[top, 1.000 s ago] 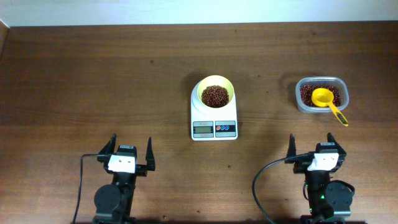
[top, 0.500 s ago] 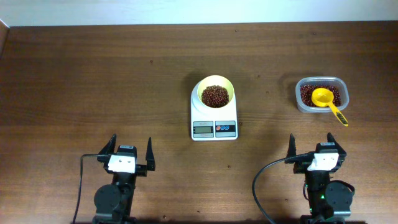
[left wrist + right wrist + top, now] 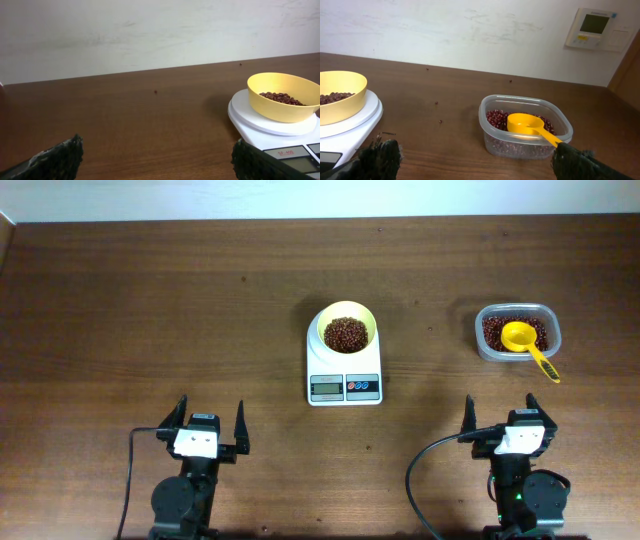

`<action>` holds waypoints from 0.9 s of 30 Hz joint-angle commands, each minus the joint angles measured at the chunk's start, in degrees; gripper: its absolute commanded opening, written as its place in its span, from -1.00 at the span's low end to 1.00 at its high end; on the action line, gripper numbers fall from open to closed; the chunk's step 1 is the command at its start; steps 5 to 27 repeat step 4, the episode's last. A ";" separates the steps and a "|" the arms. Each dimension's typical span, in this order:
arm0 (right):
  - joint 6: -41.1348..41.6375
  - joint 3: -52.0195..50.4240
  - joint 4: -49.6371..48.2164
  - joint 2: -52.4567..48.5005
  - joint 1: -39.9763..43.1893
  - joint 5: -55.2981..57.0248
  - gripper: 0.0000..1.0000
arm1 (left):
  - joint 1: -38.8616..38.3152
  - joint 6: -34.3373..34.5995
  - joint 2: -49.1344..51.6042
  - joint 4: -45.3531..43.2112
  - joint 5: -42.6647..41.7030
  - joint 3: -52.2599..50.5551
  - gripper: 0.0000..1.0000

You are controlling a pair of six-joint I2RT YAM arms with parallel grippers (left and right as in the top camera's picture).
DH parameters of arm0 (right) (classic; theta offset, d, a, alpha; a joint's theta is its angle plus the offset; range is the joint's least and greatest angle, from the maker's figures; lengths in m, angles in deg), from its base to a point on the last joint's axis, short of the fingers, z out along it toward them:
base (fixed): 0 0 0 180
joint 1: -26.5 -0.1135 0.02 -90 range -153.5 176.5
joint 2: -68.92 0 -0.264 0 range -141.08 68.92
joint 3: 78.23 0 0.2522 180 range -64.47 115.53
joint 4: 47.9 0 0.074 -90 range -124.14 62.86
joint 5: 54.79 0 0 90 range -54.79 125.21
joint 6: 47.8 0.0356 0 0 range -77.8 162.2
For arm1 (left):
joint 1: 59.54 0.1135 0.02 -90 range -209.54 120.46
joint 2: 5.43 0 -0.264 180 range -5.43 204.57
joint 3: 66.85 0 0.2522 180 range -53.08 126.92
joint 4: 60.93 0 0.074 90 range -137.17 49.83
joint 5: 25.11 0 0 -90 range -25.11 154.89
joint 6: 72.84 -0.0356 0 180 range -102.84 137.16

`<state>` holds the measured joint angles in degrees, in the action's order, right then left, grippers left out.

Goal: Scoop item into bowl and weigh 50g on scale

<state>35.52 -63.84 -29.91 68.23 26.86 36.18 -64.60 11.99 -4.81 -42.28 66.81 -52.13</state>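
The pale yellow bowl (image 3: 347,326) sits on the white scale (image 3: 344,376) at the table's middle and holds a heap of red-brown beans (image 3: 346,334). The bowl (image 3: 283,97) and scale (image 3: 260,122) show at the right of the left wrist view, and the bowl (image 3: 340,95) at the left of the right wrist view. More beans (image 3: 495,330) lie in a clear tub (image 3: 517,333) at the right. My left gripper (image 3: 211,423) is open and empty near the front edge. My right gripper (image 3: 499,414) is open and empty, in front of the tub.
A yellow scoop (image 3: 526,345) rests in the tub (image 3: 525,127), its handle over the front right rim. Black cables run from both grippers. A white wall panel (image 3: 597,27) hangs on the wall behind.
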 commanded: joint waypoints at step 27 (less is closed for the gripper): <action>-0.37 -0.31 0.46 0.48 -0.46 -0.48 0.97 | 0.35 -0.96 -0.28 -0.09 0.44 -0.33 0.97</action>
